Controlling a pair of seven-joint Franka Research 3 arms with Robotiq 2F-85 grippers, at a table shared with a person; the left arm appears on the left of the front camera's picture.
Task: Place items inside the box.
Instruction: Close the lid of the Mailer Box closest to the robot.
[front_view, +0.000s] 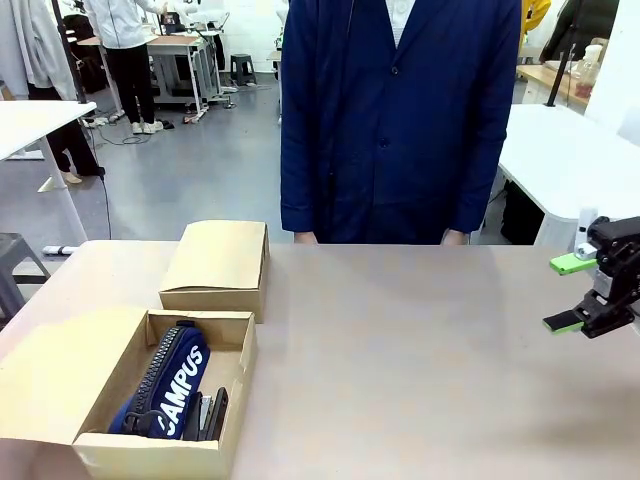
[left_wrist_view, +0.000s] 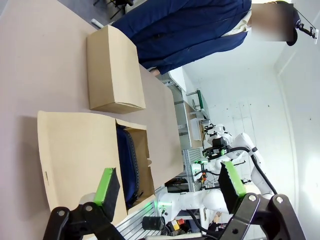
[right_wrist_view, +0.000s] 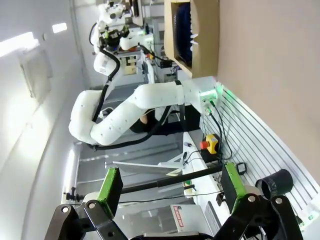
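Cardboard box (front_view: 232, 375) at seven o'clock already holds the pouch (front_view: 170, 385) and a stapler (front_view: 213, 413), so we judge packing nearly finished, left gripper (left_wrist_view: 170, 187) and right gripper (front_view: 568, 293) both spread wide, empty.

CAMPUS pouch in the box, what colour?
Navy pouch with white lettering, clearest in the front view.

White capitals reading "CAMPUS" run along the navy zip pouch (front_view: 170, 385) lying inside the open cardboard box (front_view: 232, 400), and no other lettering is legible.
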